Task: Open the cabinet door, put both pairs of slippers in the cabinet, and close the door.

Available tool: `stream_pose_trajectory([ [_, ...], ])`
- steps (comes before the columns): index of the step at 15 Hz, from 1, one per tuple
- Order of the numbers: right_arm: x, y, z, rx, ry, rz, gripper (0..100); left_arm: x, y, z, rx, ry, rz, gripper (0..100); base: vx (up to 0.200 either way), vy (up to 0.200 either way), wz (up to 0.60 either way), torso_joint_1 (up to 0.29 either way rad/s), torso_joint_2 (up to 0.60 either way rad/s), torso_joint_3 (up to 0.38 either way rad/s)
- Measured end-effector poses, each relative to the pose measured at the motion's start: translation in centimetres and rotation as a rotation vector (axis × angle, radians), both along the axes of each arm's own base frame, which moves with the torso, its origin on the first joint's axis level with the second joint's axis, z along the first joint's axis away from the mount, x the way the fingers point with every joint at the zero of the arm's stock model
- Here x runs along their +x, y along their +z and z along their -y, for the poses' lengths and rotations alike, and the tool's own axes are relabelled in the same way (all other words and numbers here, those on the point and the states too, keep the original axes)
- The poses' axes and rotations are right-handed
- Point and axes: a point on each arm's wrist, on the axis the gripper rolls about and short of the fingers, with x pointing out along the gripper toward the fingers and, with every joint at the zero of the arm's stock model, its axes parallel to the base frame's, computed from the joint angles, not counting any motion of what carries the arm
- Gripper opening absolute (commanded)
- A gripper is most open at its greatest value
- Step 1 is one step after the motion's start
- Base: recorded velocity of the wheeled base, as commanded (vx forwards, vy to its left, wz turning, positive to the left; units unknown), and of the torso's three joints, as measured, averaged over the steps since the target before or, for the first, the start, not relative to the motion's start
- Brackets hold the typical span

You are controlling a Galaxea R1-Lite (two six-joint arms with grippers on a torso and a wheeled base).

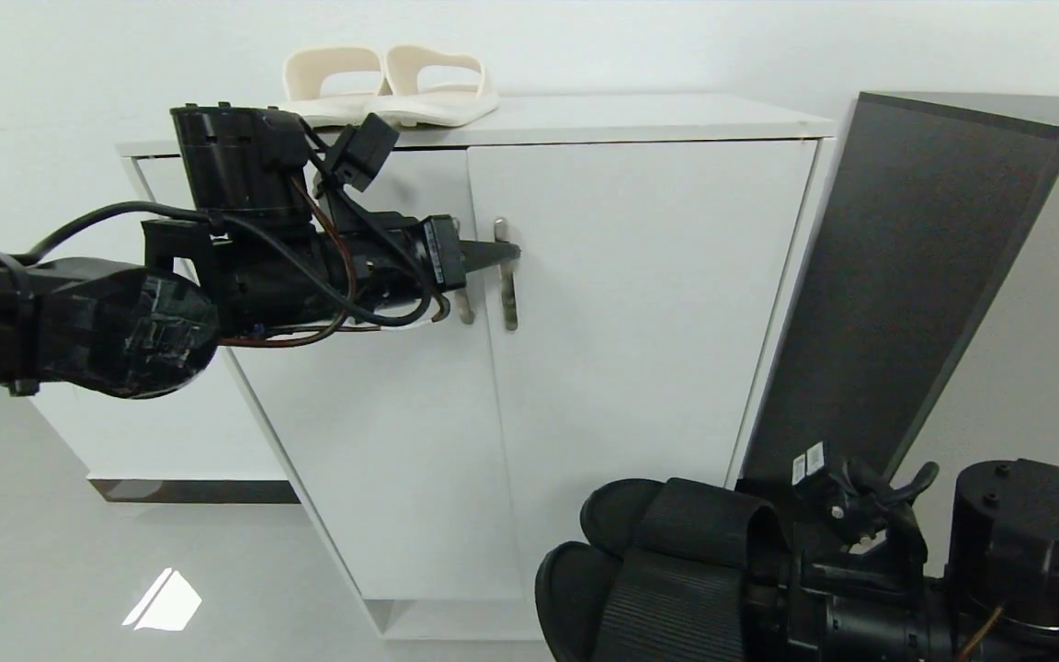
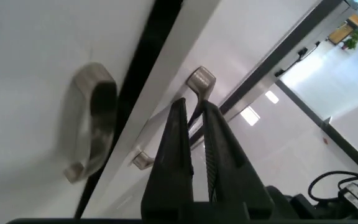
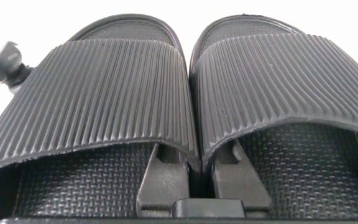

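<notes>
Cabinet point(image 1: 658, 115) stands with the left door shut and the right door slightly ajar; left gripper point(image 1: 493, 251) is pinched nearly closed on the handle point(image 1: 509, 290) of the right door point(image 1: 640, 322), presumably to pull it open; right gripper point(image 3: 199, 171) hangs low before the cabinet's front, clamped on the touching inner walls of the black slippers point(image 1: 667, 561), ready for loading; cream slippers point(image 1: 392, 87) lie at the cabinet top's back left.

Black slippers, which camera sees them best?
The right wrist view: both black slippers sit close up, ribbed straps side by side, with the right gripper pinching them together. The head view catches them low down, from the side. The left wrist view looks at a door handle instead.
</notes>
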Motion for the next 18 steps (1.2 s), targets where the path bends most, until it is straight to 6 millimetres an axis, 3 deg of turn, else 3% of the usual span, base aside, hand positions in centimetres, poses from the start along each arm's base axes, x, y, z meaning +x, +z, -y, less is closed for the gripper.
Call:
stream_pose_trajectory([
  [5,-0.5,0.2,0.4,0.042,0.053,0.029,0,-3.3,-0.5,-0.2,-0.004,-0.038,-0.042,0,0.000,0.000,0.00,0.000,0.00,0.000],
  [8,-0.6,0.2,0.4,0.042,0.053,0.031,0,-7.1,-1.0,-0.2,0.002,-0.091,-0.061,0,0.000,0.000,0.00,0.000,0.00,0.000],
  [12,-1.0,0.5,0.7,0.059,0.093,0.044,0,-11.5,-0.9,-1.8,-0.009,-0.109,-0.043,0,0.000,0.000,0.00,0.000,0.00,0.000],
  [15,-1.5,0.6,1.0,0.065,0.134,0.052,0,-11.5,-0.1,-3.2,-0.022,-0.054,-0.010,0,0.000,0.000,0.00,0.000,0.00,0.000],
  [18,-2.3,0.3,1.2,0.040,0.189,0.097,0,-9.3,0.4,-3.1,-0.027,-0.021,0.001,0,0.000,0.000,0.00,0.000,0.00,0.000],
])
